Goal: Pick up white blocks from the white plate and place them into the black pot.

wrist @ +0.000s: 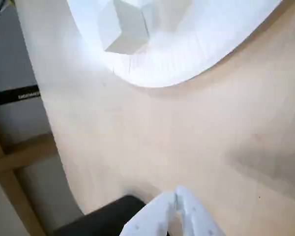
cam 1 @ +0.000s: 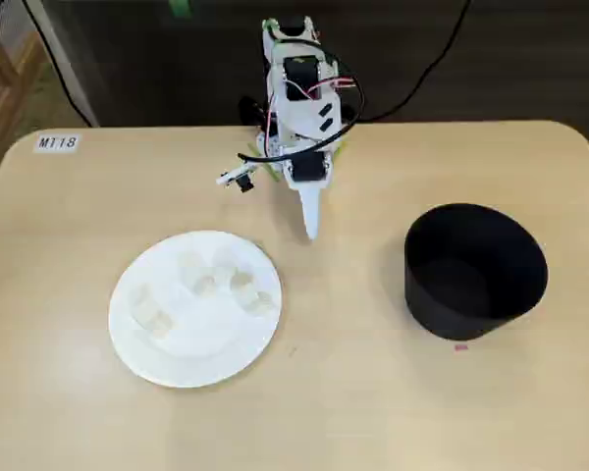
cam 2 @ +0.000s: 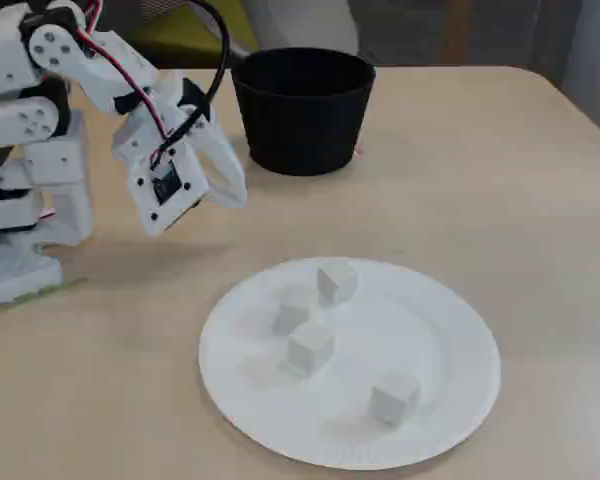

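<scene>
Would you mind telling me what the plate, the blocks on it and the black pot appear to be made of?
The white plate looks like paper: thin, matte, with a finely ribbed rim. The white blocks are matte, off-white cubes, perhaps foam or painted wood; the look leaves it open. The black pot has plain, dull walls without shine, possibly matte plastic or felt-like fabric.
</scene>
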Available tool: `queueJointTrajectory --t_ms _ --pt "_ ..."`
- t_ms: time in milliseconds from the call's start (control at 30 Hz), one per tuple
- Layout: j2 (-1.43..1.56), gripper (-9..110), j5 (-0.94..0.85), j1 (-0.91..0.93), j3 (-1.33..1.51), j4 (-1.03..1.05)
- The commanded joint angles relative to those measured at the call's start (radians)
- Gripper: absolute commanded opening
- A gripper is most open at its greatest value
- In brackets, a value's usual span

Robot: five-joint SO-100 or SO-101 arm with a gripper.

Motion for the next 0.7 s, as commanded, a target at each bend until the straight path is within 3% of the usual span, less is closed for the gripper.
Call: queueJointTrajectory --t_ms 0,500,667 --pt "-0.676 -2 -0.012 -0.002 -0.699 0.094" --pt "-0.704 -2 -0.026 0.067 -0.695 0.091" --pt "-0.710 -2 -0.069 0.175 -0.706 0.067"
